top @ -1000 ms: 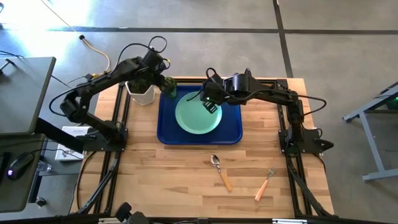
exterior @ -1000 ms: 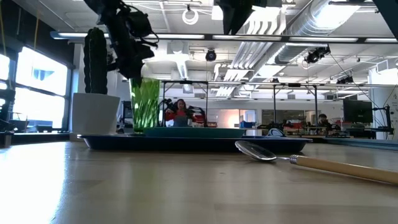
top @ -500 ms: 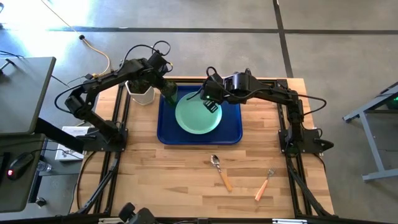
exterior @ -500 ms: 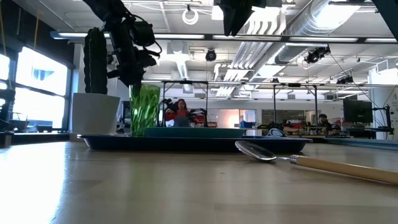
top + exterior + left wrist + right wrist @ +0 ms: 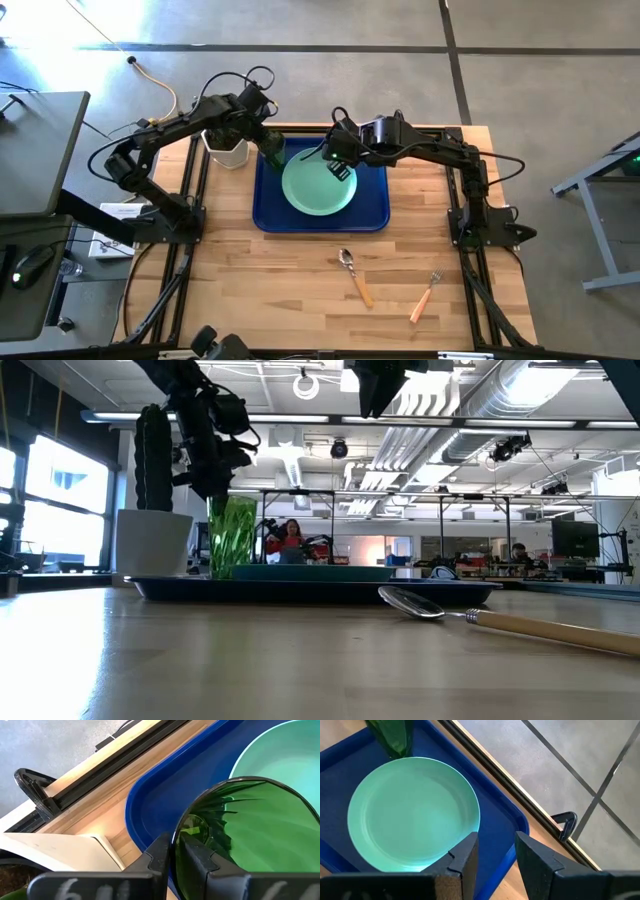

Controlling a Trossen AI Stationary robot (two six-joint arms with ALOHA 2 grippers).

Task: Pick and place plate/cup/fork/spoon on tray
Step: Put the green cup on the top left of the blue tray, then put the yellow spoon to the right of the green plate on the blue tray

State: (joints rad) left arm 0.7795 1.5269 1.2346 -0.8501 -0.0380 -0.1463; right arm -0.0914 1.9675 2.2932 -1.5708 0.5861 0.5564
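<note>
Left gripper (image 5: 172, 852) jaws pinching cup (image 5: 273, 152) rim, cup on tray (image 5: 262, 205); right gripper (image 5: 495, 852) jaws apart above plate (image 5: 318, 185)

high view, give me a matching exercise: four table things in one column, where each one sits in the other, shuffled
Things:
1. plate
2. cup
3. spoon
4. fork

Places:
A. bare wood, nearest the table's right front corner
B. middle of the tray
C. bare wood, just in front of the tray
D. tray's far left corner, beside the plate

Pairs: 1-B, 2-D, 3-C, 4-A
</note>
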